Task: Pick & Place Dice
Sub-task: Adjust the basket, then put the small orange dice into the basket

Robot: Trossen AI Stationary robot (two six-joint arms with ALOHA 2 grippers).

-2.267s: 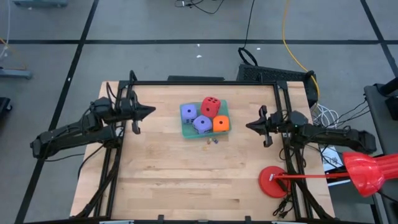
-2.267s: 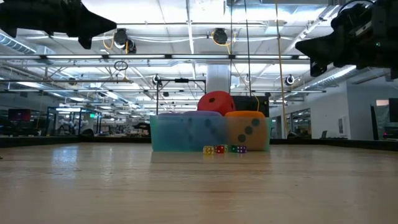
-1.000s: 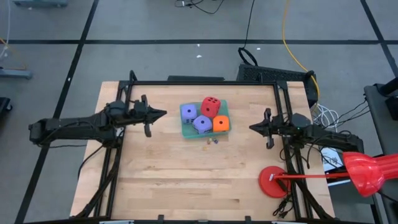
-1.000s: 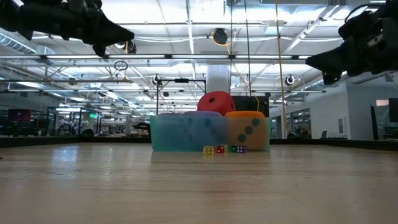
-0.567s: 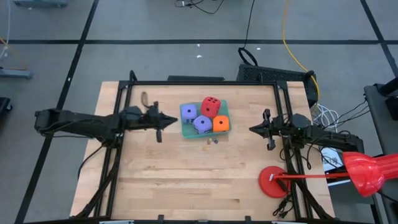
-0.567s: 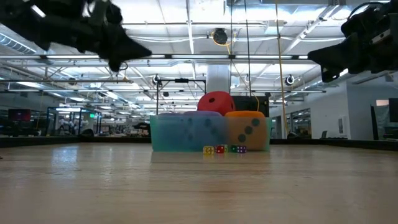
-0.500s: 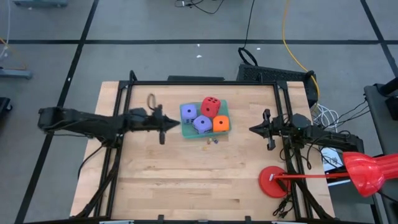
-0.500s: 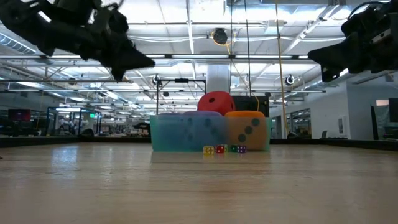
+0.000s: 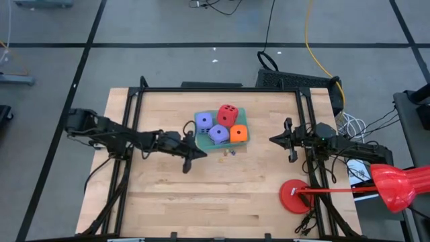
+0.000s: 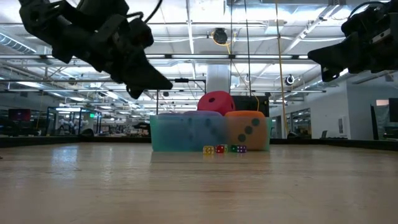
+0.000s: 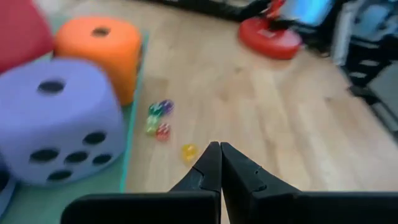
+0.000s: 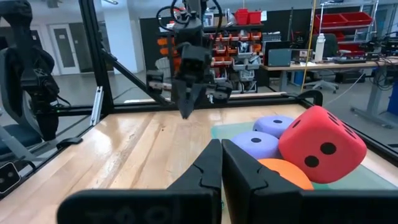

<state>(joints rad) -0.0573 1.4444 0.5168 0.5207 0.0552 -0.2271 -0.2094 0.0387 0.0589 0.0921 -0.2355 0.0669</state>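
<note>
My left claw [image 9: 195, 154], fingers pressed together on nothing, hangs just left of centre frame beside the dice [image 9: 220, 125] on their green tray [image 9: 200, 142], while my right claw [image 9: 277, 138], seemingly closed too, waits mid-right over the tabletop [image 9: 201, 195].

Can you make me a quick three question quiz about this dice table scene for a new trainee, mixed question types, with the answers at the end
1. True or false: the red die rests on top of the other large dice on the green tray.
2. Which gripper is closer to the tray? A) left gripper B) right gripper
3. Fill in: the tiny dice lie on the ______, just outside the tray.

Key
1. True. It sits raised on the orange die and the two purple-blue dice.
2. A. Its shut fingers are near the tray's corner; the right gripper, also shut, waits over the tabletop.
3. Wooden table.
</note>
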